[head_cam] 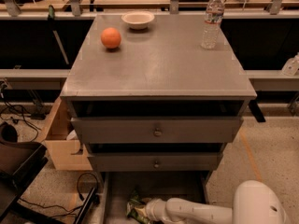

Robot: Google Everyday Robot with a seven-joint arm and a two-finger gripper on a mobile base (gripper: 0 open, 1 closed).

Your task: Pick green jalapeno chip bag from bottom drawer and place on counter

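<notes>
The green jalapeno chip bag [134, 207] lies crumpled on the floor of the open bottom drawer [163, 185], at its front left, partly cut off by the bottom edge of the camera view. My white arm reaches in from the lower right, and my gripper [146, 211] sits at the bag's right side, touching or overlapping it. The counter [159, 66] is the grey top of the cabinet, above the two knobbed drawers, which are slightly pulled out.
On the counter stand an orange ball [111, 38], a white bowl [138, 19] and a water bottle [212, 18]. A cardboard box [60, 143] sits left of the cabinet. Cables and a dark chair are on the floor at lower left.
</notes>
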